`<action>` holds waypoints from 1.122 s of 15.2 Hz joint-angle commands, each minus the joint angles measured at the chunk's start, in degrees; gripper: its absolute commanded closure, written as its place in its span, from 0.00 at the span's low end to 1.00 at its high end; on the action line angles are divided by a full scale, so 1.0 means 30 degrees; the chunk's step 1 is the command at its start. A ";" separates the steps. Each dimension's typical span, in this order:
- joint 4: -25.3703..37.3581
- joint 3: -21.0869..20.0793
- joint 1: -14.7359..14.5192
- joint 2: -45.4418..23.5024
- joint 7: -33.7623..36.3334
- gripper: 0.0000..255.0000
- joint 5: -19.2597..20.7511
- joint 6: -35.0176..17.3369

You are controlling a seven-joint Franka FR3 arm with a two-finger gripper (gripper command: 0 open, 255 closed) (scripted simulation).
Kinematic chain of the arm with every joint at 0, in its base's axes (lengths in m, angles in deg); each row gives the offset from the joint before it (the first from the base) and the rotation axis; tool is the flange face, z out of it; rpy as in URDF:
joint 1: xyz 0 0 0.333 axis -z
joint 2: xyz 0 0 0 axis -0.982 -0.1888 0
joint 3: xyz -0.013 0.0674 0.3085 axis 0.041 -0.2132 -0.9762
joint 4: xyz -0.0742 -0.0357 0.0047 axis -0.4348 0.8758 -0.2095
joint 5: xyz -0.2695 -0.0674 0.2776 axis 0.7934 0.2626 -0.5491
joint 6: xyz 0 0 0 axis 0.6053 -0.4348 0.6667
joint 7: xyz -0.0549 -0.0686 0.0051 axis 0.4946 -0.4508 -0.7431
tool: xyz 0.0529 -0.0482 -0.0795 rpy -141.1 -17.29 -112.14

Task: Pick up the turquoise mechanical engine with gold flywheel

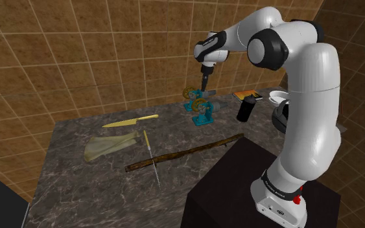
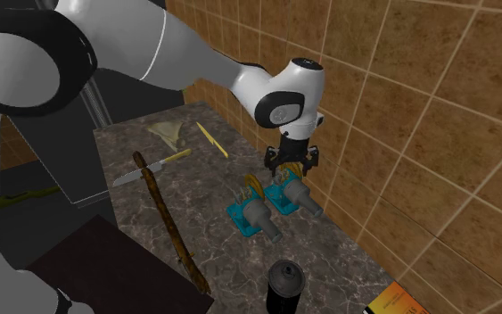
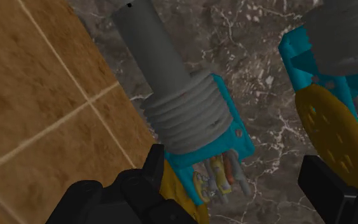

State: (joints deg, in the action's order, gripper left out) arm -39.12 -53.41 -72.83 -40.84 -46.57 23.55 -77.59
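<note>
Two alike turquoise engines with gold flywheels and grey ribbed cylinders stand side by side on the dark marble counter (image 1: 77, 175). One engine (image 1: 194, 98) (image 2: 295, 198) (image 3: 193, 121) lies closest to the tiled wall. The other engine (image 1: 204, 114) (image 2: 256, 216) (image 3: 336, 70) sits just beside it, further from the wall. My black gripper (image 1: 203, 84) (image 2: 292, 164) (image 3: 234, 191) hovers right over the wall-side engine, open. Its fingers (image 3: 149, 184) straddle that engine's flywheel end without clasping it.
A black canister (image 1: 245, 109) (image 2: 284, 285) stands next to the engines. A long brown stick (image 1: 184, 154) (image 2: 170, 223), a thin knife (image 1: 152, 159), a yellow blade (image 1: 130, 121) and an olive wedge (image 1: 109, 146) lie on the counter. The brown tiled wall (image 3: 37, 95) is close behind the gripper.
</note>
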 commanded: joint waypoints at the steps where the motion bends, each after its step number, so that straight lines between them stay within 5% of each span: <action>1: 0.2207 -0.0398 0.0623 -0.1892 -0.0719 0.00 -0.0449 0.0382; 11: 0.2558 -0.0834 0.0994 -0.3483 -0.1187 0.00 -0.0943 -0.0817; 12: 0.2501 -0.0835 0.1003 -0.3477 -0.1214 1.00 -0.0952 -0.0868; 17: 0.2415 -0.0816 0.0973 -0.3376 -0.1202 1.00 -0.0930 -0.0854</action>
State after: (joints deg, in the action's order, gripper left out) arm -31.79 -55.88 -69.92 -50.95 -50.19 20.74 -80.18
